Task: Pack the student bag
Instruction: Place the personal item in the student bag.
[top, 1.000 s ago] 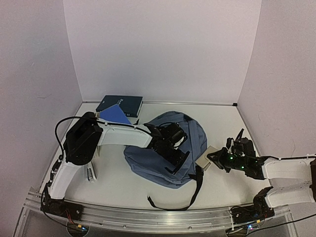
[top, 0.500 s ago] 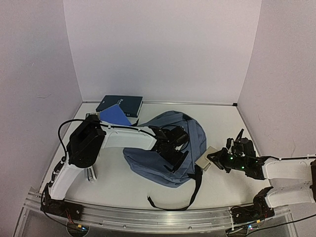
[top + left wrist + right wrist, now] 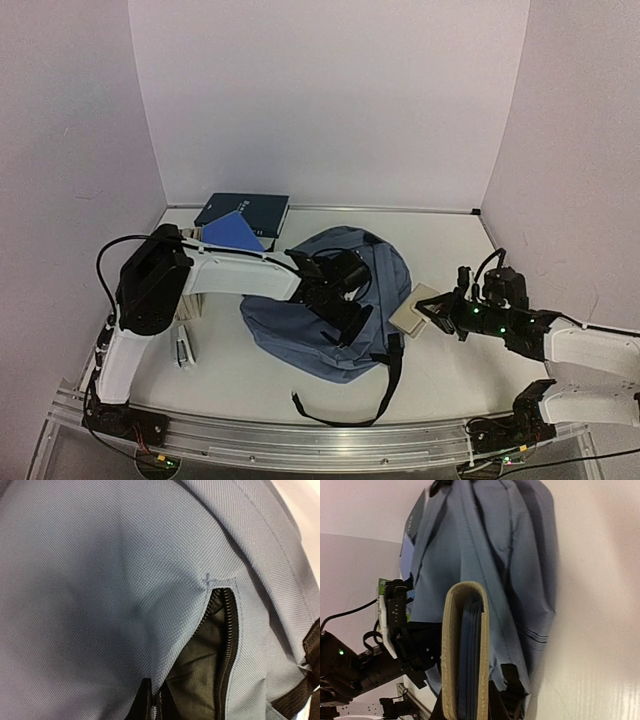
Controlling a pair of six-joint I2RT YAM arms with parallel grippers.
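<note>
The student bag (image 3: 290,335) lies in the middle of the table (image 3: 450,250), directly under my left hand (image 3: 345,318), which is clenched on its blue-grey fabric beside an open zipper (image 3: 227,645), while my right hand (image 3: 447,312) grasps a tan book (image 3: 413,308) just beside the bag's right edge.

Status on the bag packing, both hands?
Left hand shut on student bag fabric by the open zipper. Right hand shut on tan book, beside the bag, not yet in. Nothing between book and bag.
</note>
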